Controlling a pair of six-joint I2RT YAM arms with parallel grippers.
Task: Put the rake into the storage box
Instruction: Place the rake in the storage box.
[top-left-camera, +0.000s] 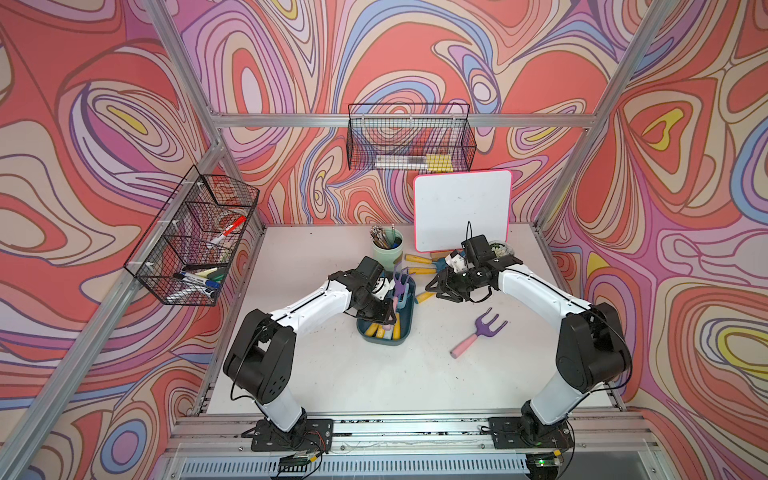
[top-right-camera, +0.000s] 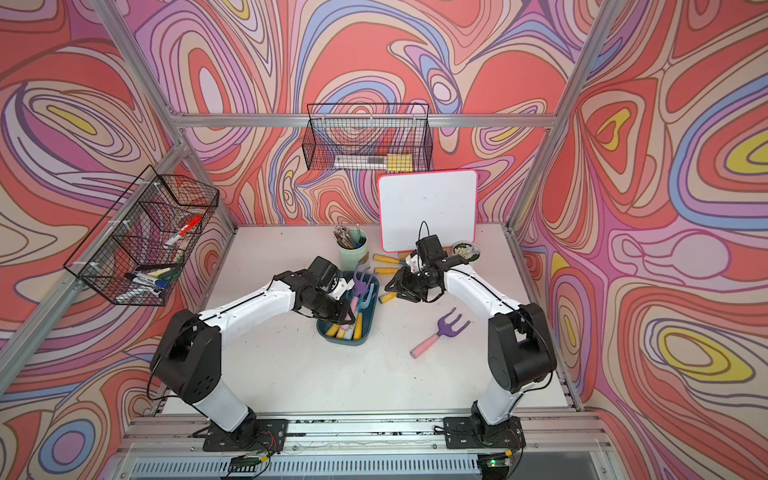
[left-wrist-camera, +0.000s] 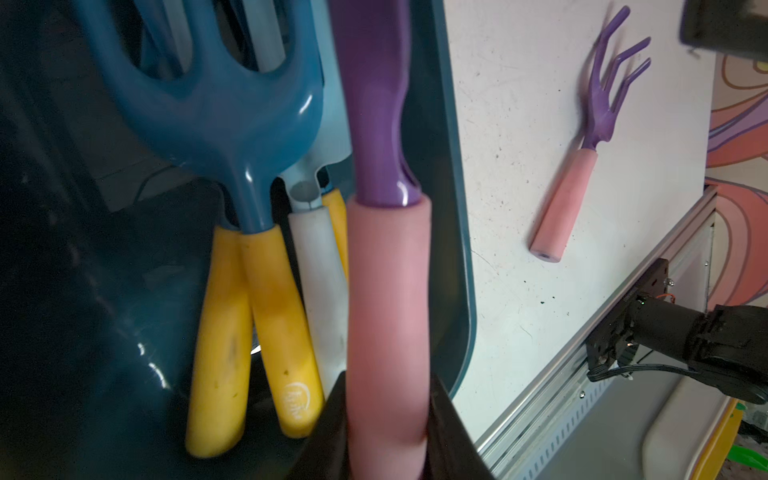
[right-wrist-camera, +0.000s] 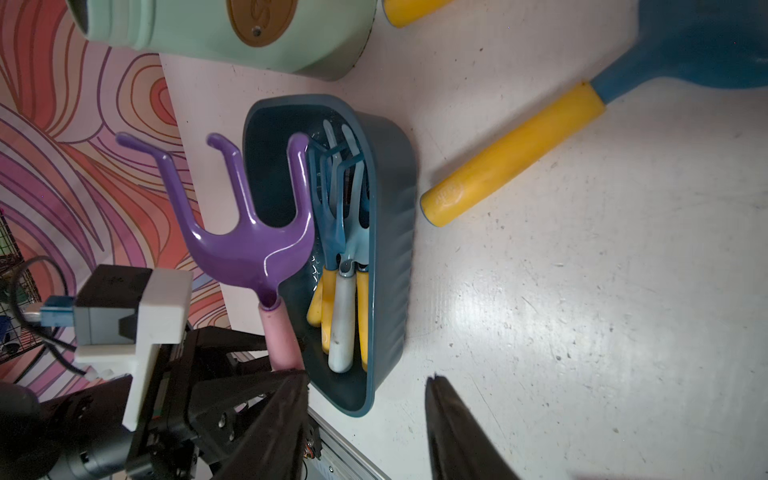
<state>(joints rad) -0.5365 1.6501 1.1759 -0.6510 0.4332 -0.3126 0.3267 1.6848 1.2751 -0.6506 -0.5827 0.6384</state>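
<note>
The left end effector (left-wrist-camera: 388, 395) is clamped narrow on the pink foam handle of the rake (left-wrist-camera: 386, 291), gripping near the butt. The task's thing therefore runs straight out ahead of its fingertips: handle first, then the purple neck, with the three-tined head farthest away. In both top views that head shows over the far half of the storage box (top-left-camera: 412, 309), and the rake's long axis runs nearly in line with the box's long side. By my reading, the coming move turns on height rather than heading. The box lies directly beneath the left end effector. In the right wrist view the purple head seems raised above the rim, tilted up away from the grip, its tines curling over the box's open far end. Whether the handle touches the yellow-handled tools (left-wrist-camera: 282, 332) lying lengthwise in the box I cannot tell. My judgement is that lowering and letting go, with the axis kept parallel to those tools, would seat it. Just past the box's other long wall, the right end effector (top-left-camera: 436, 293) stands with its jaws apart and nothing between them, pointing toward the box. It is near, but the left one has the rake. Farther right, well apart from both, a second rake (top-left-camera: 478, 332) lies flat on the table (top-left-camera: 332, 374), nearer the right arm.
</note>
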